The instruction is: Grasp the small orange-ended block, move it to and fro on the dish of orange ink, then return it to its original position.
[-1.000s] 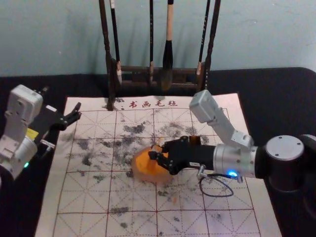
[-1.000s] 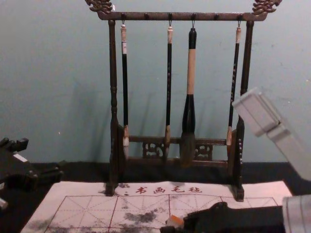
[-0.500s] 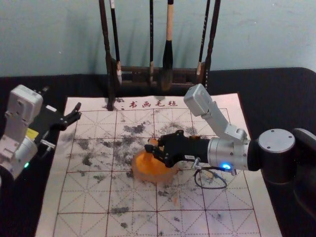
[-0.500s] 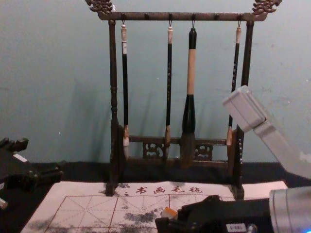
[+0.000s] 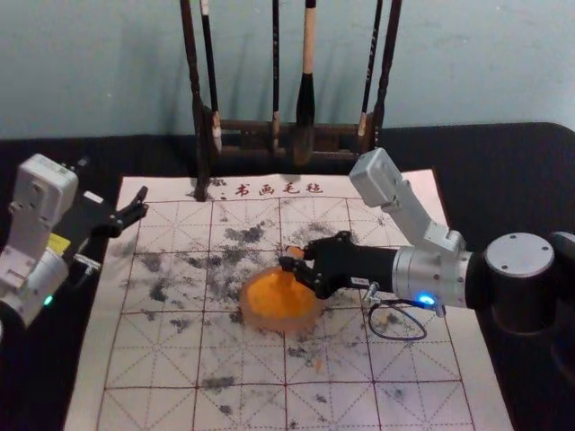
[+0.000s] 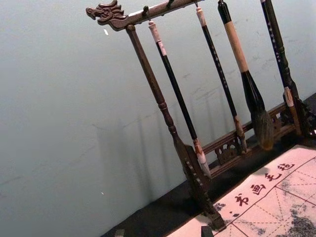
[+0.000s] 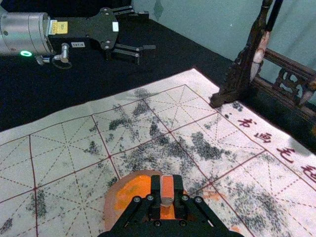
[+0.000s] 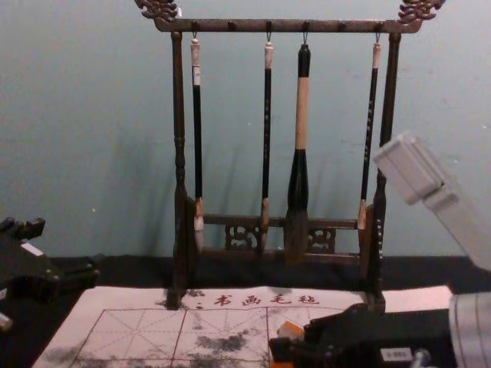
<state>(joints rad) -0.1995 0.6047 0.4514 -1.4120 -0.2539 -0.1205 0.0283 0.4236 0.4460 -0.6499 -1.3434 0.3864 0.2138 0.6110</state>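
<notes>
As you look from the head: your right gripper (image 5: 292,259) pinches the orange-ended block (image 5: 295,252) mid-frame, by the dish (image 5: 280,327); your left gripper (image 5: 141,204) idles, spread, at left.
Left wrist view: brush rack (image 6: 162,105), centre to right.
Right wrist view: block between fingertips, lower middle.
Chest view: block, bottom, right of centre.

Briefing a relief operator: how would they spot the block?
Find the pale gridded mat, then the orange ink dish on it. Near its far rim, the right gripper pinches the block: narrow and orange-ended, where the dish is wide and round.

Right gripper (image 5: 296,257), block (image 7: 167,187) — both farther right than before.
</notes>
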